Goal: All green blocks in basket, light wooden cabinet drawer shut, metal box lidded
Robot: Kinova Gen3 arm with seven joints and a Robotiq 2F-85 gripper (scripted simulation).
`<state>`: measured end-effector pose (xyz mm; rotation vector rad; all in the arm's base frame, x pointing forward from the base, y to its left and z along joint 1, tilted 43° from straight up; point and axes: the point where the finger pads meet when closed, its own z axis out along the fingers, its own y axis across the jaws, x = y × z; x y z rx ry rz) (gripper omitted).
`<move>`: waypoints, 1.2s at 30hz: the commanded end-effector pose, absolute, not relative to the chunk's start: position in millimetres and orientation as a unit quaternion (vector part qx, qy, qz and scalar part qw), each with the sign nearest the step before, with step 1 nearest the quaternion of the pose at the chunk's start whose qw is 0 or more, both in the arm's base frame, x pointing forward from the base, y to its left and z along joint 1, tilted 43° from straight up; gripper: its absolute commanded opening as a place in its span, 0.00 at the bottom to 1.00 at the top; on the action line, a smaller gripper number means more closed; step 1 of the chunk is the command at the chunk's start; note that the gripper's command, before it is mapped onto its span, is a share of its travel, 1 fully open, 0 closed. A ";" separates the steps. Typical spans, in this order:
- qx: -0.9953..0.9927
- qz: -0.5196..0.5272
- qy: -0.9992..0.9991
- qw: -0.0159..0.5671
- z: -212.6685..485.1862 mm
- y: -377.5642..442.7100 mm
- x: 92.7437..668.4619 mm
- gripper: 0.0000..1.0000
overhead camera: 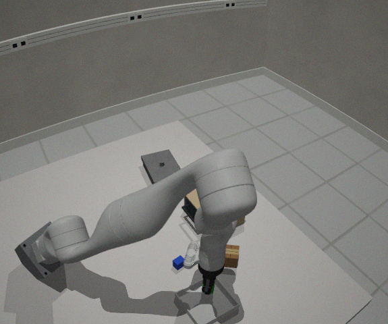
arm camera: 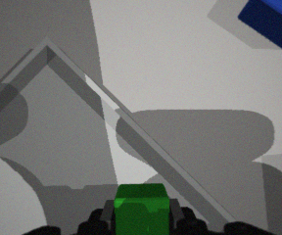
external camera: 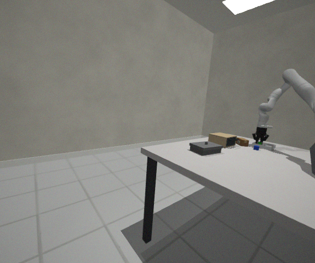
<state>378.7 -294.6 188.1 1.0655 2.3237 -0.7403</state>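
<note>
My gripper (overhead camera: 207, 291) (external camera: 260, 142) (arm camera: 142, 216) is shut on a green block (overhead camera: 212, 288) (external camera: 259, 143) (arm camera: 141, 222). It holds the block low inside the outline of the grey basket (overhead camera: 227, 312) (external camera: 271, 146) (arm camera: 73, 80), near a wall. No other green block shows. The light wooden cabinet (overhead camera: 192, 197) (external camera: 221, 138) is partly behind the arm in the top view; its dark front shows, but I cannot tell how far the drawer is in. The dark metal box (external camera: 205, 150) has its lid (overhead camera: 157, 160) (external camera: 201, 145) on, seemingly level.
A blue block (overhead camera: 178, 262) (external camera: 256, 147) (arm camera: 273, 17) lies on the table outside the basket. The white thing seen beside it in the top view is part of my wrist. A brown carton (overhead camera: 231, 258) (external camera: 242, 141) stands behind the basket, near the gripper.
</note>
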 end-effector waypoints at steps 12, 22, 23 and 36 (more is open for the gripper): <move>0.389 -0.270 0.847 0.241 188.8 -296.2 380.9 0.10; 0.389 -0.270 0.847 0.241 188.8 -296.2 380.9 0.57; 0.389 -0.270 0.847 0.241 188.8 -296.2 380.9 0.57; 0.389 -0.270 0.847 0.241 188.8 -296.2 380.9 0.57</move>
